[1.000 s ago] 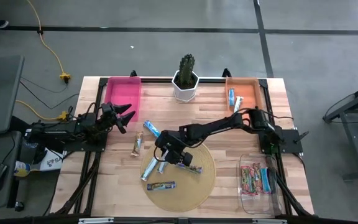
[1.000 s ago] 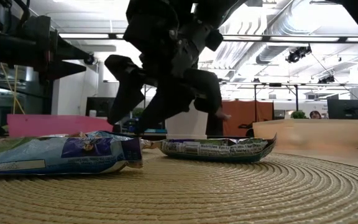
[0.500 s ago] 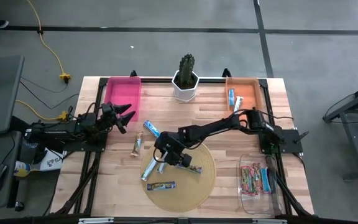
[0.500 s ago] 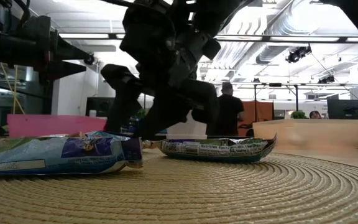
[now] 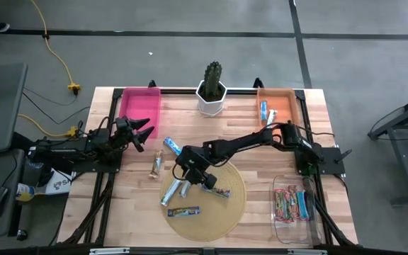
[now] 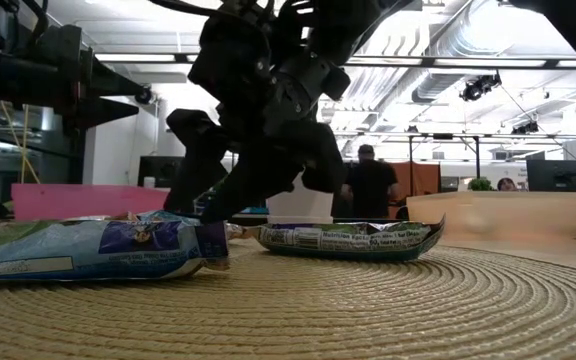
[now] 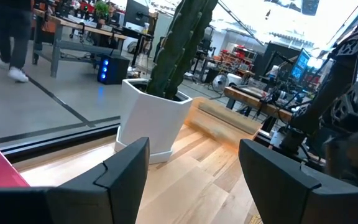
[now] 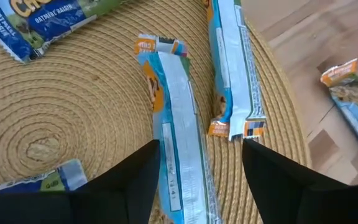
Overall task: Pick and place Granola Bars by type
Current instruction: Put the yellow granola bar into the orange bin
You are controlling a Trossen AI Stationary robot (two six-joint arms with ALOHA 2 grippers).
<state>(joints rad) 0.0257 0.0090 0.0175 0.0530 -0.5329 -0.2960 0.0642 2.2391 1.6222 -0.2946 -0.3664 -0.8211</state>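
A blue-and-white bar (image 8: pixel 173 149) is seen lying on the round woven mat (image 8: pixel 55 124), directly between the two dark fingers (image 8: pixel 129 186) of the right gripper (image 5: pixel 191 175), which are spread apart and not yet in contact with the wrapper. A second blue-and-white bar (image 8: pixel 232 68) lies just beside it on the mat, roughly parallel. In the high view these two bars (image 5: pixel 177 188) are found at the mat's left part, just below the right gripper. A multicoloured bar (image 5: pixel 217 189) lies on the mat to the right of the gripper, and a darker bar (image 5: pixel 183 211) rests near the mat's front edge.

Off the mat, a tan bar (image 5: pixel 156 166) and a blue bar (image 5: pixel 173 146) lie on the wooden counter (image 5: pixel 246 120). Two blue-and-white bars (image 5: pixel 266 113) are held in the orange bin (image 5: pixel 286 99) at the back right, and several bars are gathered in the clear bin (image 5: pixel 294 204) at the front right. The pink bin (image 5: pixel 142 110) stands at the back left, beside a white pot (image 5: pixel 212 99) with a cactus.

The left gripper (image 5: pixel 140 133) is held just beside the pink bin, its fingers (image 7: pixel 126 171) released and grasping nothing.
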